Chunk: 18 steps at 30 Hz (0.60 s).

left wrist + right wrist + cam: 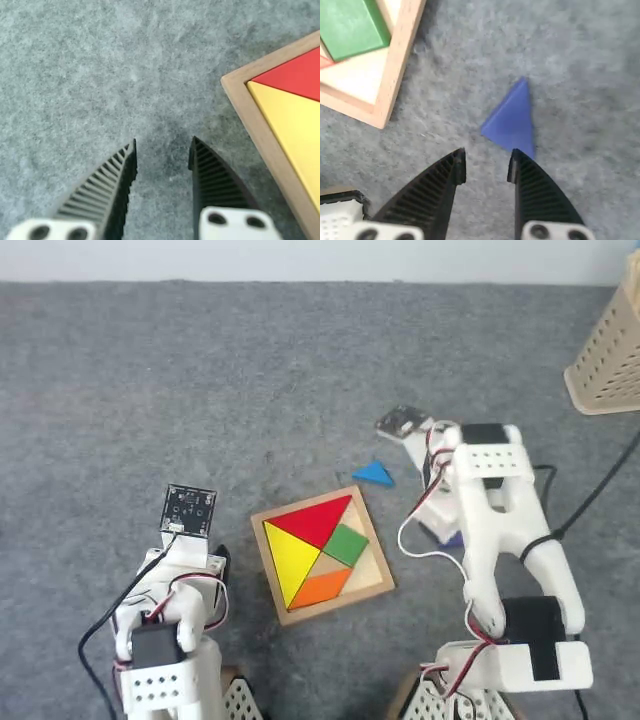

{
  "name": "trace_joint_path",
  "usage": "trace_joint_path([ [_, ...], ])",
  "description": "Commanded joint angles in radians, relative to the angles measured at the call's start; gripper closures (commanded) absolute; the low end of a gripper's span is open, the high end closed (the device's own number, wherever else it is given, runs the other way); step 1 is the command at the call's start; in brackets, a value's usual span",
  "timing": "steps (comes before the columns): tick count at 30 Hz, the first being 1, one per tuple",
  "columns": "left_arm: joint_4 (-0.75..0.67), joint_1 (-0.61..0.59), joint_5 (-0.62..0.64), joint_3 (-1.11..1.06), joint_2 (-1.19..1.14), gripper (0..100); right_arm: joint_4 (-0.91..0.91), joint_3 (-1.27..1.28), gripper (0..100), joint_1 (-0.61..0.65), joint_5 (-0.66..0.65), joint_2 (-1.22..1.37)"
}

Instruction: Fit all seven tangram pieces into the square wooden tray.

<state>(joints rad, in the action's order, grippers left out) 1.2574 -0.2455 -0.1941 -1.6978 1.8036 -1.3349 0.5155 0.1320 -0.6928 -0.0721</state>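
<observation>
The step in hand looks like picking up the violet-blue wooden triangle [512,122], which lies flat on the grey felt-covered worktop [150,370] just off the right side of the square wooden tray [305,499], under the right arm. The tray sits mid-worktop, toward the edge where the arms stand. It already holds a red triangle [315,520], a yellow triangle [288,555], a green square [345,544] and an orange piece [322,587], with bare wood left along its right side. A second, lighter blue triangle [373,474] lies just beyond the tray's far corner.

The right tool [487,152] hangs over the violet-blue triangle's near edge, jaws apart and holding nothing. One fingertip sits over a corner of the piece rather than clear of it.

To do this well, I would shift the tool forward and slightly across so both fingers straddle the triangle. I would then lower it until the tips press into the felt, since the piece is thin and offers little edge. Closing on two sloping sides risks squeezing it out, so a flat side against one finger is safer.

The left tool [164,141] is open and empty over bare felt beside the tray's left corner, well placed to steady the tray.
</observation>
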Motion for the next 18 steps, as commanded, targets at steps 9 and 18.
trace_joint_path([
  [9, 0.005, 0.0, -0.005, 0.012, 0.006, 83, 0.223, 0.152, 77.2, -0.019, 0.1, -0.005],
  [18, 0.005, 0.0, -0.005, 0.012, 0.006, 83, 0.229, 0.152, 76.7, -0.019, 0.101, 0.001],
])
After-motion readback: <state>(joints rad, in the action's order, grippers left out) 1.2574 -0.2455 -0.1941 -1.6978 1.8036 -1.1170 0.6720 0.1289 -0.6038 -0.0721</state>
